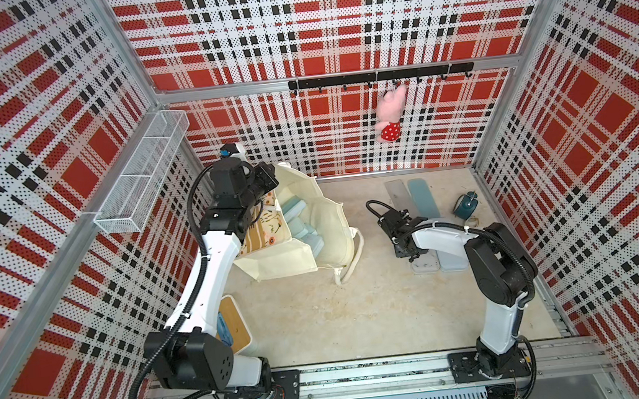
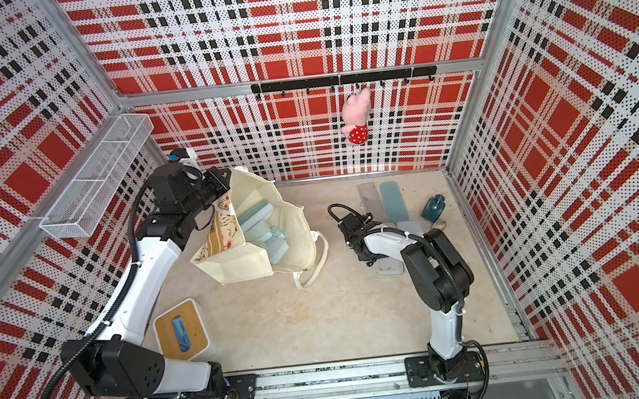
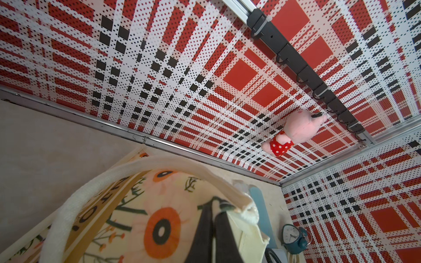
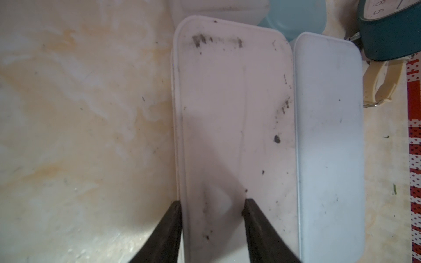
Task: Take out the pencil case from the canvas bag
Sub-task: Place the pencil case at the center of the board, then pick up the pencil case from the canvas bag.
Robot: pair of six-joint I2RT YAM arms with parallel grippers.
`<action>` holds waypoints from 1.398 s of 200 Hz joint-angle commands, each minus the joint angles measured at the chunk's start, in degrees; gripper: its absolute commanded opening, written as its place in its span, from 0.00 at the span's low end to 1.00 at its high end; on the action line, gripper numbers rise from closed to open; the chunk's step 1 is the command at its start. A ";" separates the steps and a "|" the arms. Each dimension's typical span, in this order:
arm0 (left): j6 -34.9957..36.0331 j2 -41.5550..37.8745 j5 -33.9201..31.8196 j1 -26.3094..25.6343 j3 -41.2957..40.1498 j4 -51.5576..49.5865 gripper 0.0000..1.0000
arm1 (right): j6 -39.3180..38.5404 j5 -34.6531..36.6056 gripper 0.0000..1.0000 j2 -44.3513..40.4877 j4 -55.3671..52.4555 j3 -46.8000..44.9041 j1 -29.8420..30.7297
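Two robot arms (left arm (image 1: pixel 216 266), right arm (image 1: pixel 437 233)) and one canvas bag (image 1: pixel 276 260) holding at least three teal pencil cases (image 2: pixel 255 214), the full number hidden by folds. Four flat cases lie on the table (image 1: pixel 341 318): white case (image 4: pixel 234 113), pale blue case (image 4: pixel 328 136), grey case (image 1: pixel 397 195), teal case (image 1: pixel 423 198). One each: alarm clock (image 1: pixel 466 204), wristwatch (image 4: pixel 382 84), plush pig (image 1: pixel 391 115), hook rail (image 1: pixel 378 76), wire basket (image 1: pixel 139 174), wood-topped box (image 2: pixel 198 324).

My L fingers (image 1: pixel 270 187) pinch raised rim of tall cream canvas tote w/ flower-print face (image 1: pixel 284 262); pale blue cases (image 1: pixel 294 207) inside. R fingers (image 1: pixel 410 255) low over flat white case (image 1: pixel 427 267) on beige desk (image 1: pixel 341 318).
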 commanded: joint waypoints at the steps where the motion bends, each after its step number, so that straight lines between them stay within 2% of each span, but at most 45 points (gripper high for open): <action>1: 0.76 -0.73 0.81 -0.95 5.21 7.42 0.00 | -0.32 -0.29 0.48 -3.01 -0.82 -1.76 -0.64; 8: 1.10 -0.38 0.90 -1.22 5.70 7.06 0.00 | -2.45 -0.98 0.50 -4.66 0.43 -2.34 -0.64; 27: 2.86 0.97 1.79 -2.01 7.70 5.75 0.00 | -1.77 -1.66 0.58 -10.47 3.31 -3.88 -0.63; 49: 5.96 2.39 2.41 -3.80 9.56 4.45 0.00 | -1.20 -2.97 0.61 -18.37 8.04 -6.65 -0.64; 89: 10.28 5.03 2.79 -6.64 12.78 4.36 0.00 | -2.39 -9.96 0.68 -30.29 18.24 -10.94 -0.62; 128: 14.81 9.53 -0.27 -12.40 18.25 1.95 0.00 | -1.20 -17.39 0.68 -38.14 25.40 -12.62 -0.48; 148: 16.64 12.04 -1.53 -14.29 21.32 0.62 0.00 | 2.80 -20.76 0.67 -40.57 26.51 -12.29 -0.13; 173: 20.66 15.58 -3.48 -16.39 25.97 -1.87 0.00 | 1.92 -20.71 0.66 -44.12 30.15 -12.50 3.71; 229: 25.47 21.47 -5.72 -19.24 34.24 -6.11 0.00 | -3.83 -19.65 0.62 -46.49 42.65 -15.26 16.17; 279: 26.06 22.16 -5.98 -20.00 35.29 -6.89 0.00 | -4.19 -17.42 0.60 -38.60 43.47 -15.05 21.23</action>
